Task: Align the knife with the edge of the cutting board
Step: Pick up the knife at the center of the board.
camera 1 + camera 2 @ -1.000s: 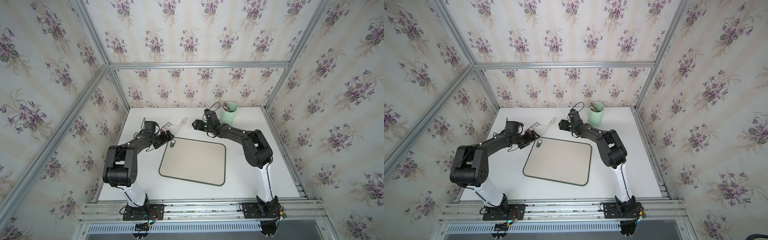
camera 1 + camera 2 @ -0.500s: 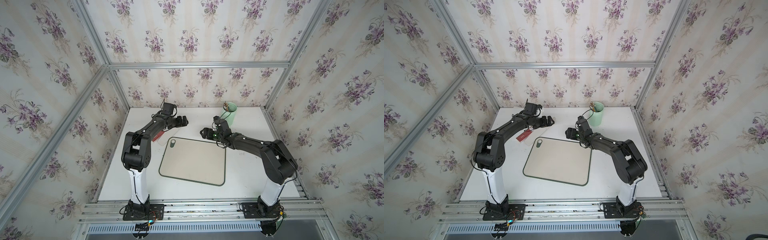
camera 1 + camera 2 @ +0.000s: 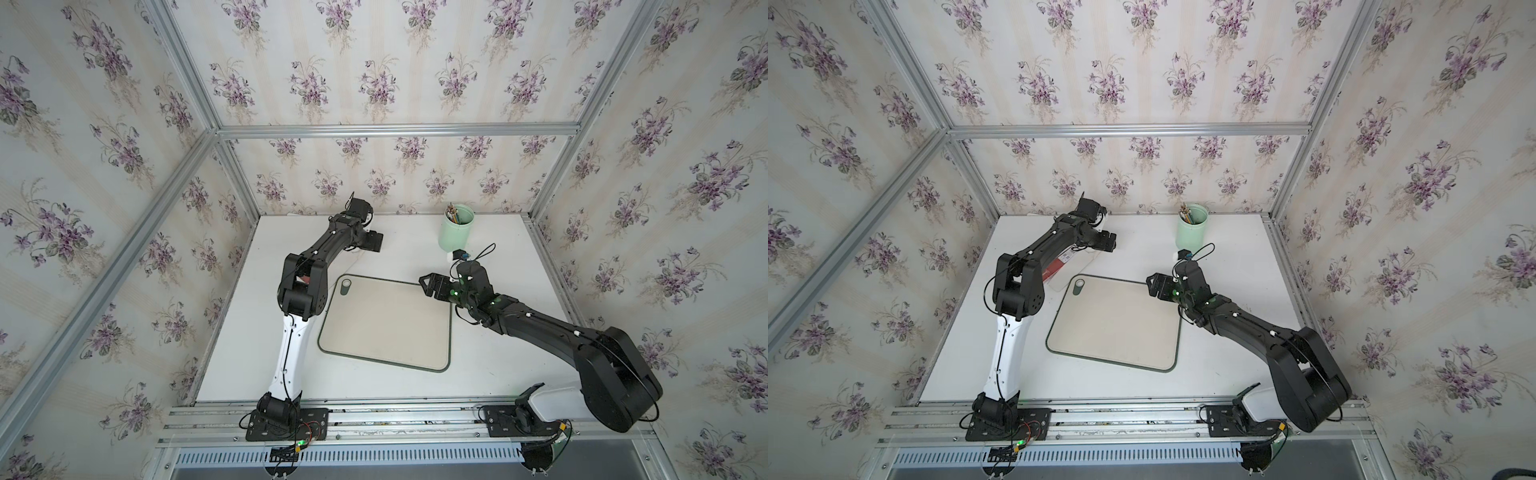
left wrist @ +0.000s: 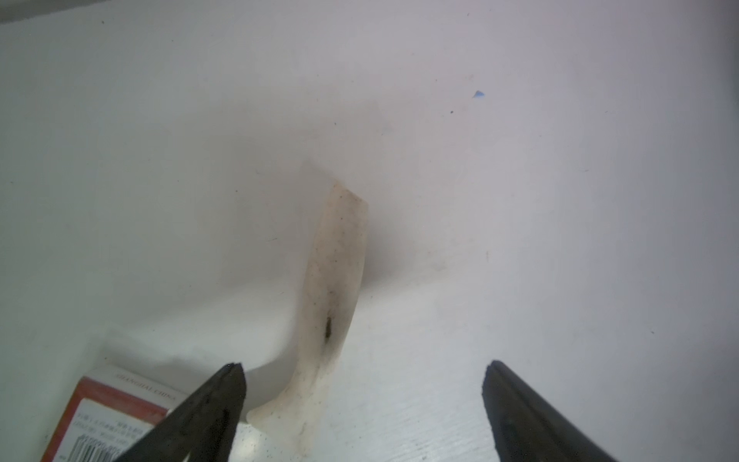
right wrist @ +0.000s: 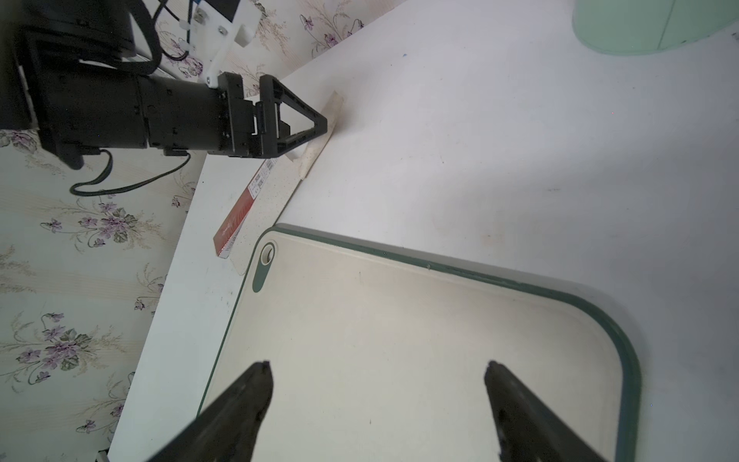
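The knife [image 5: 272, 200] lies flat on the white surface [image 5: 480, 140]. Its blade is just beside the hole-tab corner of the cutting board [image 5: 400, 340] and slants away from it, parallel to neither edge. A red-and-white box [image 5: 236, 220] lies along the blade. The left gripper [image 4: 364, 365] hovers over the knife's handle, jaws wide apart, holding nothing. The right gripper [image 5: 378, 364], jaws also apart and empty, hangs above the board's far right corner.
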Robot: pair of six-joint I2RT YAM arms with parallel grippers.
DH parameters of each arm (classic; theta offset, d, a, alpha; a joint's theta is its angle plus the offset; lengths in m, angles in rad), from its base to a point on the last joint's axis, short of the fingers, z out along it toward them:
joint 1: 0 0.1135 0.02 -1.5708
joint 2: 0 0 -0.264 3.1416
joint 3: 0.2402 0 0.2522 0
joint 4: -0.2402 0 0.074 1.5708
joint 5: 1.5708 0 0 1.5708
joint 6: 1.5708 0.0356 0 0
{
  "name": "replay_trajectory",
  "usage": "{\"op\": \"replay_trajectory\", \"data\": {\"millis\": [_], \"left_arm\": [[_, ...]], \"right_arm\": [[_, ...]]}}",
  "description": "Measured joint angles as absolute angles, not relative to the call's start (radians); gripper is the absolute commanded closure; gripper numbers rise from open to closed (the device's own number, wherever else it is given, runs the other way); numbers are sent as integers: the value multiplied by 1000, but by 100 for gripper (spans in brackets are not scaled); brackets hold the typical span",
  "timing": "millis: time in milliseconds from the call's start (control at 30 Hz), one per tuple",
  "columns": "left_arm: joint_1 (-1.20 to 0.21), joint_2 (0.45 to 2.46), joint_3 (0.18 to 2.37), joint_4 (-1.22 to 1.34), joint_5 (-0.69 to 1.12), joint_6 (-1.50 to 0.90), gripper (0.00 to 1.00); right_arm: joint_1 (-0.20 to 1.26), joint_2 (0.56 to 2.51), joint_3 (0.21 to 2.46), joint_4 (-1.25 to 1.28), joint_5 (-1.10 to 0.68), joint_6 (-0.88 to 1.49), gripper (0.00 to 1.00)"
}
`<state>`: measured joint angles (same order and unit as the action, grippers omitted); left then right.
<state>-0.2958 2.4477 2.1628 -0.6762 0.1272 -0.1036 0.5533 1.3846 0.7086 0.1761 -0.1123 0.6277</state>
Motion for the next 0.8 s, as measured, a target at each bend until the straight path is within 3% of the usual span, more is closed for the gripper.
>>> {"op": "replay_trajectory", "data": {"millis": [233, 500, 667, 800], "left_arm": [[-306, 2520, 2270, -731, 88, -62, 11], [-313, 2613, 2378, -825, 87, -35, 28], [-316, 2645, 2430, -863, 94, -10, 57], [-336, 2645, 2433, -880, 92, 35, 73]], "right_arm": [[553, 1360, 661, 170, -109, 628, 13], [553, 1356, 654, 155, -112, 628, 12], [553, 1343, 649, 152, -113, 628, 12], [553, 1332, 646, 149, -101, 625, 11]]}}
